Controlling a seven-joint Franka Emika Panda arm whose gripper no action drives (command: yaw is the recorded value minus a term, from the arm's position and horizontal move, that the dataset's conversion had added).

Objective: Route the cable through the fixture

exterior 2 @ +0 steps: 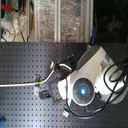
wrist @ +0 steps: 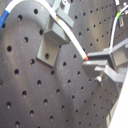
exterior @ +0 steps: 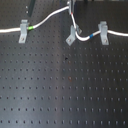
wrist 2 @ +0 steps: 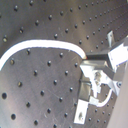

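Observation:
The white cable [exterior: 50,16] crosses the black perforated board in the first exterior view. It comes from the first exterior view's left, passes a green band [exterior: 31,28] and arcs up to my gripper [exterior: 70,10]. From there it drops to the slanted grey fixture [exterior: 71,35], then passes a blue band [exterior: 92,36] on its way to the first exterior view's right. My gripper [wrist: 93,63] is shut on the cable [wrist: 70,36] just beyond the fixture [wrist: 52,39]. The cable lies across the fixture's top. I cannot tell whether it sits in the slot.
Two upright grey clips hold the cable, the left clip [exterior: 23,32] and the right clip [exterior: 103,31]. In the second exterior view the white arm [exterior 2: 87,82] hides the right part of the board. Shelves with clutter [exterior 2: 45,20] stand behind the board.

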